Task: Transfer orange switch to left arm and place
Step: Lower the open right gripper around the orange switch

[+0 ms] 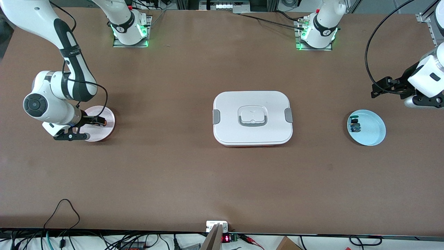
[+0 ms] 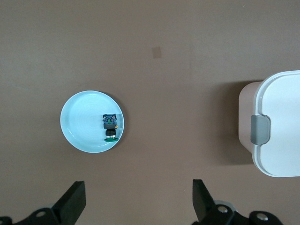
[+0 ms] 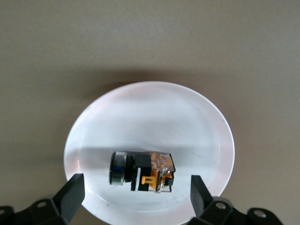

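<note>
The orange switch (image 3: pixel 143 171) lies on its side on a pink plate (image 3: pixel 150 112) at the right arm's end of the table. It has a round cap and a black-and-orange body, and shows as an orange speck (image 1: pixel 101 121) in the front view. My right gripper (image 3: pixel 136 197) (image 1: pixel 93 128) hangs low over that plate, open, one finger on each side of the switch and not touching it. The white lidded box (image 1: pixel 236 104) (image 2: pixel 281 122) stands in the middle of the table. My left gripper (image 1: pixel 376 88) (image 2: pixel 139 204) is open and empty in the air at the left arm's end.
A light blue plate (image 1: pixel 373 130) (image 2: pixel 79 122) at the left arm's end holds a small switch (image 1: pixel 355 125) (image 2: pixel 110 127) with a green cap and a blue body. Bare brown table (image 1: pixel 166 156) surrounds the box. Cables run along the table edge nearest the front camera.
</note>
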Tool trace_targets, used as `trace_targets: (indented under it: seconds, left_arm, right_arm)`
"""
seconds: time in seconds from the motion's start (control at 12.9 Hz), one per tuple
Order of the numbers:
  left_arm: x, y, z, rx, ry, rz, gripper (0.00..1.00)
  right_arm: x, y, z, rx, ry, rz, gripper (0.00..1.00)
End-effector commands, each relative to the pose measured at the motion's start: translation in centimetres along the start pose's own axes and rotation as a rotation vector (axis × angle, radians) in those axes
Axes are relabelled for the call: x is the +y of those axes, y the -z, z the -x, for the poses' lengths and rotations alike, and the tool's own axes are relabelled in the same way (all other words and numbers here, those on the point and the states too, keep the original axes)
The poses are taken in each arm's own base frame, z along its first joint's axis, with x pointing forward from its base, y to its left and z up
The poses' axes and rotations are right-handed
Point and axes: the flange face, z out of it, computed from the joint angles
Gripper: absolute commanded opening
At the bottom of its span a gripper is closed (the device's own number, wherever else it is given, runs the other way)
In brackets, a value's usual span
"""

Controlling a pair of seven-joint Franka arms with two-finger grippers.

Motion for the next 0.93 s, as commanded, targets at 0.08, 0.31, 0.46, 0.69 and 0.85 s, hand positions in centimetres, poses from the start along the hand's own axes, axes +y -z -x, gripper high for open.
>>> trace_targets:
  seconds: [0.08,0.31,0.46,0.69,0.85]
  left_arm:
    - [-0.2,0.4,-0.2,-0.009,0.001,-0.006,1.0]
    - [-0.2,0.4,-0.2,-0.009,0.001,-0.006,1.0]
    - [-0.2,0.3,-0.2,-0.01,0.001,-0.006,1.0]
    - [-0.2,0.4,-0.2,-0.009,0.001,-0.006,1.0]
    - [-0.2,0.4,-0.2,-0.009,0.001,-0.006,1.0]
  right_arm:
    - [0.1,-1.7,1.3,0.034,-0.009,-0.008,1.0]
    - [0.3,-2.1,1.3,0.035,-0.015,-0.01,1.0]
    - [0.5,-2.5,1.4,0.036,-0.019,-0.011,1.0]
    - [0.4,-3.2,1.7,0.058,-0.018,-0.013,1.0]
    - [0.8,-3.7,1.9,0.053,-0.027,-0.015,1.0]
